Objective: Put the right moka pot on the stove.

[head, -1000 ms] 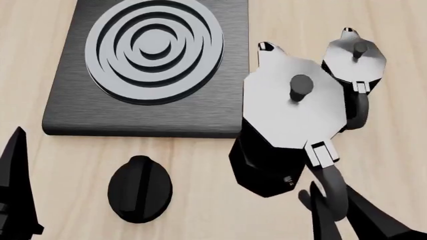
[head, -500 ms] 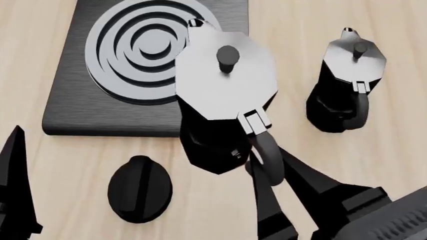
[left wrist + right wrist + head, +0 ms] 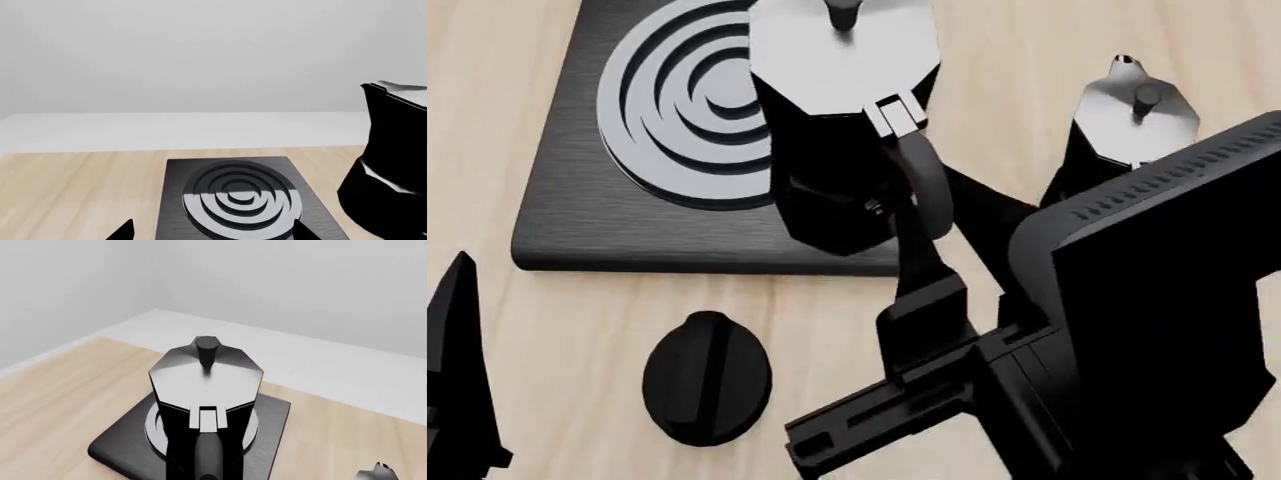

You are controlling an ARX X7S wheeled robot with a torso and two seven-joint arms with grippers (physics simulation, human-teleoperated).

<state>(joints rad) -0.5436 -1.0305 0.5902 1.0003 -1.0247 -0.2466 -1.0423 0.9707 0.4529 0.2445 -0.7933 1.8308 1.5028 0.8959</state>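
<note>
My right gripper (image 3: 918,235) is shut on the black handle of a black faceted moka pot (image 3: 841,110) with a silvery lid. It holds the pot upright over the right part of the stove (image 3: 587,220), partly covering the ringed burner (image 3: 681,100). I cannot tell if the pot touches the burner. In the right wrist view the pot (image 3: 207,385) stands over the stove (image 3: 273,415). The second moka pot (image 3: 1128,120) stands on the table to the right. My left gripper (image 3: 213,235) is open and empty, facing the stove (image 3: 173,200), with the held pot (image 3: 387,165) at the edge.
A separate black oval knob (image 3: 705,378) lies on the wooden table in front of the stove. My right arm (image 3: 1148,330) fills the lower right of the head view. One left finger (image 3: 461,380) shows at the left edge. The second pot's lid (image 3: 373,472) shows in the right wrist view.
My right gripper has carried the moka pot to the left and farther away, from beside the second pot to above the stove's burner. The left gripper has not moved.
</note>
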